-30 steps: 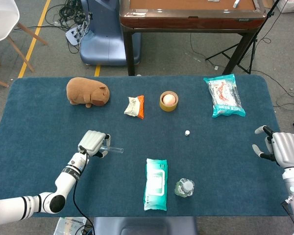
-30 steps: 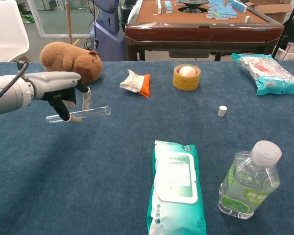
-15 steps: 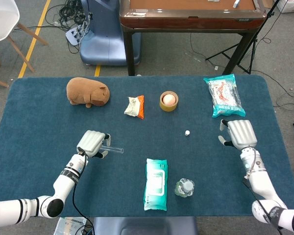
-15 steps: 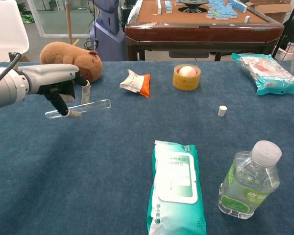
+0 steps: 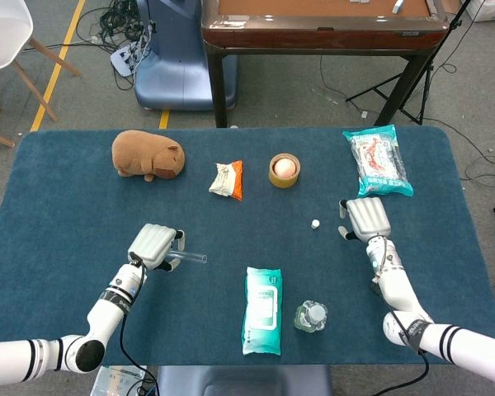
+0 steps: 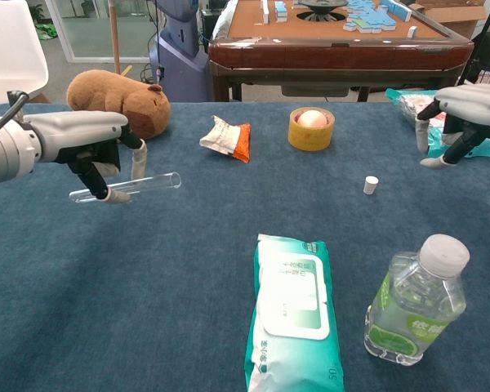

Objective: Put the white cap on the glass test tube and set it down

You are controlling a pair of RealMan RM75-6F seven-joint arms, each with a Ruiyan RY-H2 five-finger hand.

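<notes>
My left hand (image 5: 155, 245) (image 6: 90, 140) holds the clear glass test tube (image 5: 193, 257) (image 6: 139, 184) level above the blue table, its open end pointing right. The small white cap (image 5: 315, 223) (image 6: 371, 184) stands alone on the cloth right of centre. My right hand (image 5: 365, 218) (image 6: 465, 110) hovers just right of the cap, palm down, fingers apart and empty, a short gap away from it.
A wet-wipes pack (image 5: 262, 309) and a water bottle (image 5: 311, 316) lie near the front edge. A tape roll with an egg (image 5: 284, 169), a snack packet (image 5: 227, 179), a plush capybara (image 5: 148, 155) and a teal bag (image 5: 379, 160) line the back.
My right hand has swept in from the table's right edge leftward to beside the cap. The left hand with the tube has shifted slightly nearer the front.
</notes>
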